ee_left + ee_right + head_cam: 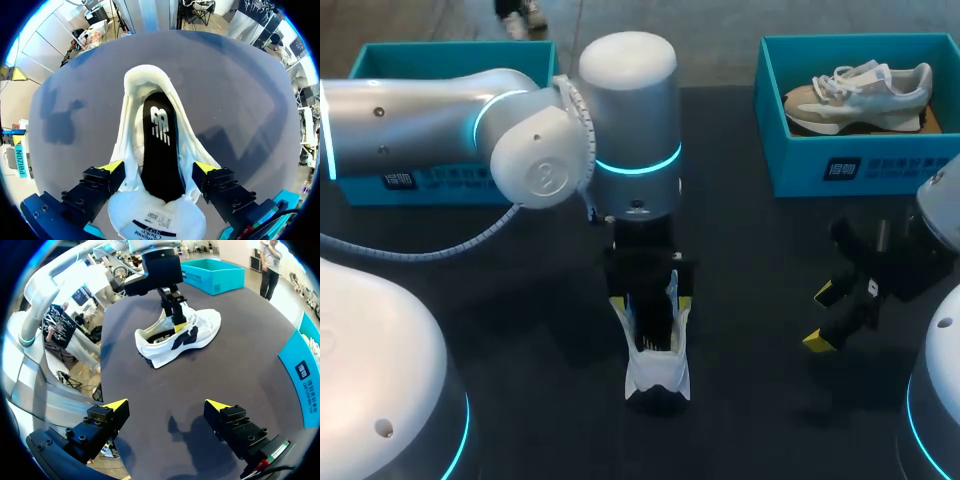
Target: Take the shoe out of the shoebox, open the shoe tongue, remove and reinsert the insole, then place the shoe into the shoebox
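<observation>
left end effector [159,167] grips the white shoe [186,145] sidewise; right end effector [166,404] gapes wide.

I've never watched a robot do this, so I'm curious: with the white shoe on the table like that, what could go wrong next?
The left gripper pinches the white shoe from both sides. Squeezing may narrow the opening, so the black insole could snag when pulled.
The right gripper hangs open, away from the shoe. If it tugs hard, the shoe might slide or tip.
The right-hand shoebox holds another shoe, so fitting this one in may be tight.
</observation>
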Available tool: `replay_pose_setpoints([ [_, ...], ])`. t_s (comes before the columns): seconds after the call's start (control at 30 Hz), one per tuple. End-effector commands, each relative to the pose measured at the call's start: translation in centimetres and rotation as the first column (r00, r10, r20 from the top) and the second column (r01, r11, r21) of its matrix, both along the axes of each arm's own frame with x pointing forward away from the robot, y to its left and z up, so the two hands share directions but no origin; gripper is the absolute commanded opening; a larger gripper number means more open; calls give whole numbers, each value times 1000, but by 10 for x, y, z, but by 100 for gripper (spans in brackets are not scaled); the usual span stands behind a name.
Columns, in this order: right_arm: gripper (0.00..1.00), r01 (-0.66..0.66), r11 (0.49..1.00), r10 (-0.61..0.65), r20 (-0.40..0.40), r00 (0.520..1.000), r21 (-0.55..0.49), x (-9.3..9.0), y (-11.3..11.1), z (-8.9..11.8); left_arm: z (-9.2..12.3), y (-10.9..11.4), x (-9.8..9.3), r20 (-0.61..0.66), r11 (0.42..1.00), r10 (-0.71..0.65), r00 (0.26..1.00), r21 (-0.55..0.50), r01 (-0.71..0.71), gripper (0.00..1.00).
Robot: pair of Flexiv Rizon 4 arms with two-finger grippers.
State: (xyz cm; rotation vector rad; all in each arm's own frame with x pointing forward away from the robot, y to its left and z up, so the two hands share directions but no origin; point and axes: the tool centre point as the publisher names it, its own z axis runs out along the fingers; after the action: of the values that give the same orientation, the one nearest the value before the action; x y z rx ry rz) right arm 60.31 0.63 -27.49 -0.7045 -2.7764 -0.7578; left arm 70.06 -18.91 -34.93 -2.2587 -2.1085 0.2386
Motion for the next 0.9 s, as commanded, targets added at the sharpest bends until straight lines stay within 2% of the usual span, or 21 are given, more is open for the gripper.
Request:
replay_pose_setpoints([
  [0.03, 100, 1, 1000, -1, 2, 1000, 0, -2, 0, 0, 2, 0, 5, -2, 1000, 0, 1000, -8, 0, 89],
  [0.37, 100, 1, 1000, -1, 2, 1000, 0, -2, 0, 0, 16, 0, 21, 19, 999, 19, 1000, -29, -18, 89],
  [0.73, 100, 1, 1000, -1, 2, 1000, 0, -2, 0, 0, 42, 10, 35, 81, 999, 37, 996, -36, -34, 89],
  [0.9, 100, 1, 1000, -1, 2, 1000, 0, -2, 0, 0, 55, 16, 47, 115, 997, 64, 991, -45, -59, 88],
])
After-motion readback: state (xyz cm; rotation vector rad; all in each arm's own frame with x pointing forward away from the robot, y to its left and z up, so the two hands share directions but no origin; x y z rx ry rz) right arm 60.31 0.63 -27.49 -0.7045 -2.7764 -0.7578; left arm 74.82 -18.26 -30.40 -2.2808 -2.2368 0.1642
